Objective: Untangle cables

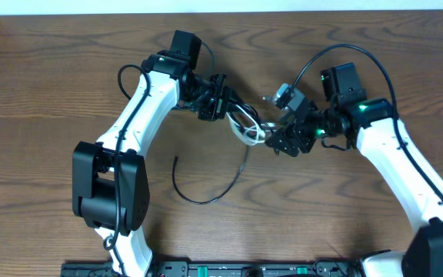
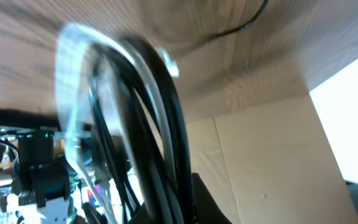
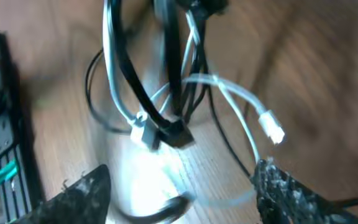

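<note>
Setting: a robotics lab or test bench. Evidence: two white-and-black robot arms, the left arm (image 1: pixel 141 108) and the right arm (image 1: pixel 394 154), stand at one edge of a wood-grain table (image 1: pixel 44 115). A black mounting rail (image 1: pixel 229 269) with connectors and wiring runs along that same edge. A green status light (image 1: pixel 368 104) glows on the right arm. The left wrist view shows plain beige panels (image 2: pixel 260 162) standing at the table's edge. In front of them is the right arm, dark with wiring and blurred. The work item between the arms is a small tangle of thin cables (image 1: pixel 246 127).
</note>
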You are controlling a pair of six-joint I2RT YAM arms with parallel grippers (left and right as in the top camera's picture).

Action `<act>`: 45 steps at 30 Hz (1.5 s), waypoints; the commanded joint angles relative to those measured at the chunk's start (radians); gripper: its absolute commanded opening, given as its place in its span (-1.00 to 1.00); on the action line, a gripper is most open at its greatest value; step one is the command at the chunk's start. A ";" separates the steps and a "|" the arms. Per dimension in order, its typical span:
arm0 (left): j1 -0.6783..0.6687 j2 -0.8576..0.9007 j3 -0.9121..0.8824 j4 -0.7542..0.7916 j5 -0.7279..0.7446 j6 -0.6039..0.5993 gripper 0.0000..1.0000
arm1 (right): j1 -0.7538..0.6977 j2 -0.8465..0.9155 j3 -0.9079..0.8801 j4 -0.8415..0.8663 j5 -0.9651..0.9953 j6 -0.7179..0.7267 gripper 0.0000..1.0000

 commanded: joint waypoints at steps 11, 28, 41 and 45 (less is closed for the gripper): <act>0.035 0.000 0.005 0.022 0.060 0.019 -0.86 | 0.048 0.156 0.005 -0.017 -0.174 -0.146 0.12; 0.060 0.000 0.005 0.092 -0.057 -0.073 -0.85 | 0.154 0.220 -0.026 -0.001 -0.326 -0.135 0.03; 0.111 0.000 0.005 0.109 -0.346 -0.115 -0.85 | 0.119 -0.082 -0.026 -0.234 -0.624 -0.315 -0.07; 0.111 0.000 0.005 0.109 -0.387 -0.099 -0.85 | 0.030 -0.210 -0.025 -0.213 -0.575 -0.189 -0.22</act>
